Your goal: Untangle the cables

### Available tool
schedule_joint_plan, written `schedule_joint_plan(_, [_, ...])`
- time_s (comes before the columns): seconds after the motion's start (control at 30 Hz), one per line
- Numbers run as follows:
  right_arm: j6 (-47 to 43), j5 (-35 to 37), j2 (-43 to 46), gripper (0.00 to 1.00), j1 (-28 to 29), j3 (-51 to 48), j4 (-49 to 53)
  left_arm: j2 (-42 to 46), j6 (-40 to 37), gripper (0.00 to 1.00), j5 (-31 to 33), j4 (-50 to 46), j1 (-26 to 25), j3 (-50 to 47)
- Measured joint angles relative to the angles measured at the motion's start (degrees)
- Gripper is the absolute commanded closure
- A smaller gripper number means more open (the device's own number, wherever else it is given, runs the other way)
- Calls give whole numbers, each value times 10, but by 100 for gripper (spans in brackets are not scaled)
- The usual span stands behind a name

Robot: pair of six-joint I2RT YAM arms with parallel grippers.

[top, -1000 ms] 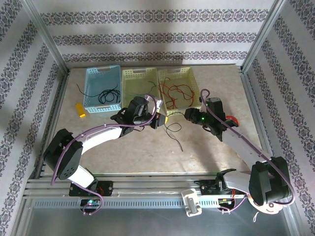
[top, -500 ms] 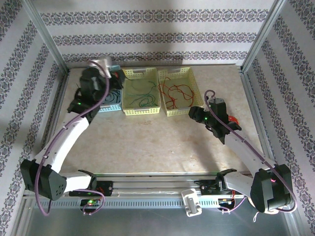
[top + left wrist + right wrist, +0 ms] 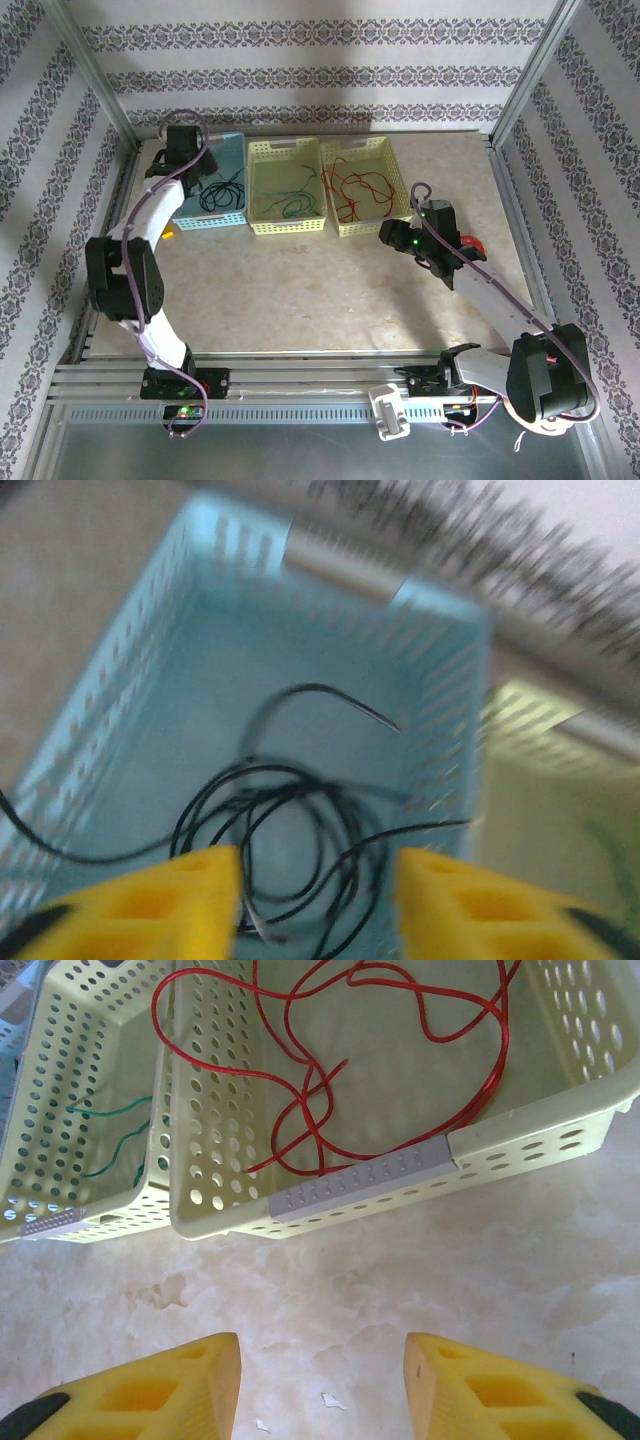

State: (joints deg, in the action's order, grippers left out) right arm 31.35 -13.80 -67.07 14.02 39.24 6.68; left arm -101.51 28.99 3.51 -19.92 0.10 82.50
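Left gripper (image 3: 318, 880) hangs over the blue basket (image 3: 450, 710), jaws apart, nothing in them — black cables (image 3: 290, 815) lie coiled below. Red cables (image 3: 318, 1085) sit in the right basket (image 3: 360, 1185), green cables (image 3: 118, 1142) in the middle basket (image 3: 60, 1060), probably so colours can't re-knot. Right gripper (image 3: 322, 1370) hovers over the table (image 3: 500, 1280), wide and empty.

Your left arm (image 3: 150, 215) has swung away from the middle of the table (image 3: 330, 290), where it reached in front of the yellow baskets a second ago. It is now folded back along the left side. Its left gripper (image 3: 318, 905) has come over the blue basket (image 3: 205, 222) at the far left, and the jaws, pinched together before, now stand apart. The black strand that trailed across the table's middle has left that spot. Black cables (image 3: 290, 820) lie coiled in the blue basket below the fingers.
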Motion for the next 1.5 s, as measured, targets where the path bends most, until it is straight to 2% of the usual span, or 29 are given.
schedule_joint_plan(0.13, [-2, -7, 0, 53, 0, 0, 2, -16, 0, 0, 22, -41, 0, -1])
schedule_joint_plan(0.33, [-2, -11, -7, 53, 1, 0, 4, 27, -2, 1, 62, -46, 15, -4])
schedule_joint_plan(0.53, [-2, -17, -24, 53, 5, 0, 4, 34, -2, 0, 26, -43, 64, -21])
schedule_joint_plan(0.67, [0, 12, -21, 51, 3, 0, 5, 60, 6, 1, -17, -3, 63, -115])
schedule_joint_plan(0.73, [2, 41, -7, 48, -4, -2, 8, 102, 15, 1, -19, 17, 60, -194])
schedule_joint_plan(0.8, [-1, 88, 25, 42, -15, -10, 8, 176, 19, 1, -3, 38, 59, -286])
schedule_joint_plan(0.83, [-4, 115, 43, 33, -18, -16, 8, 223, 19, 1, 11, 48, 59, -328])
schedule_joint_plan(0.9, [-11, 179, 86, 2, -21, -33, -1, 317, 14, 1, 47, 65, 56, -396])
schedule_joint_plan(1.0, [-33, 285, 132, 2, -20, -75, -51, 444, -3, 1, 114, 82, 55, -461])
schedule_joint_plan(1.1, [-80, 392, 133, 2, -15, -139, -153, 503, -36, 1, 165, 104, 55, -503])
schedule_joint_plan(1.2, [-130, 469, 78, 2, -10, -167, -208, 500, -66, 1, 203, 134, 55, -542])
schedule_joint_plan(1.33, [-174, 543, -35, 2, 1, -160, -273, 428, -89, 1, 223, 198, 55, -586])
schedule_joint_plan(1.43, [-212, 570, -106, 2, 9, -152, -326, 362, -96, 1, 218, 263, 55, -607])
schedule_joint_plan(1.5, [-255, 560, -140, 2, 9, -150, -381, 323, -104, 1, 211, 301, 55, -607])
